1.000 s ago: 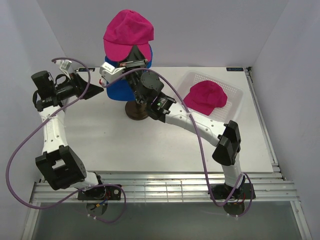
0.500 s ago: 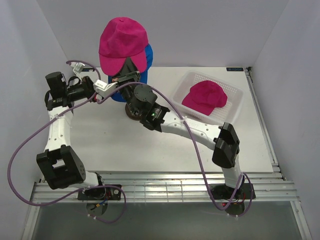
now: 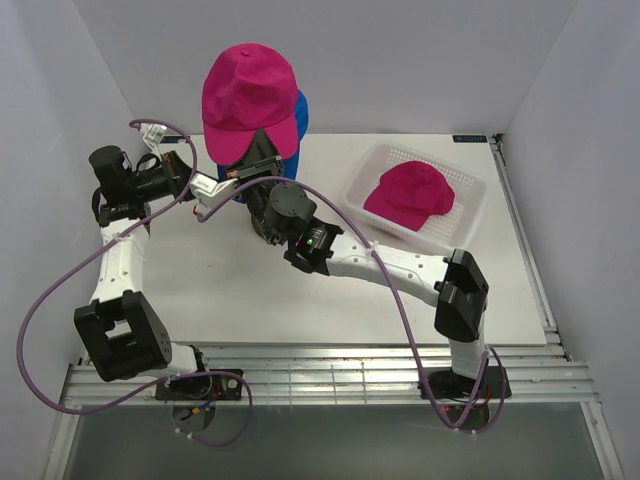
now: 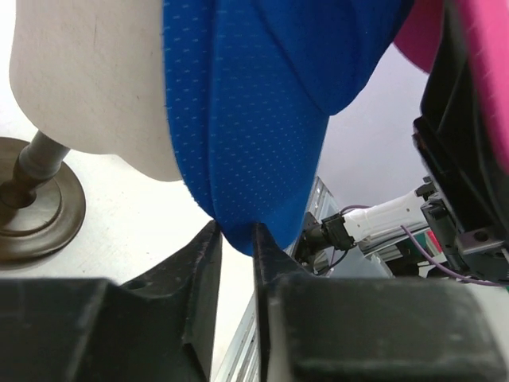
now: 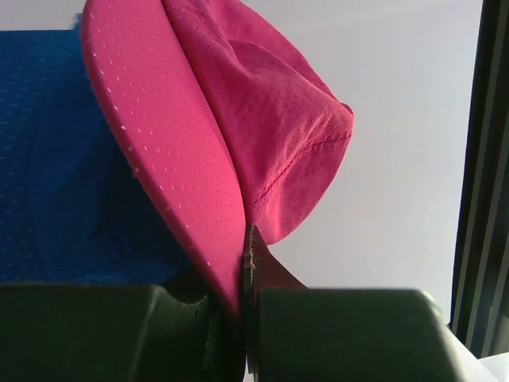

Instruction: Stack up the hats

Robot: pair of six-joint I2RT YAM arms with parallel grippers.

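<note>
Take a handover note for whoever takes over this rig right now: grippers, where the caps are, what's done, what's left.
Left gripper: pinched on the lower edge of the blue cap.
Right gripper: shut on the brim of the pink cap.
Caps: blue cap on the mannequin head; pink cap held over it; second pink cap lying in the basket.
Done: blue cap is on the head.
Left: seat and release the pink cap, then probably fetch the second pink cap and stack it.
</note>
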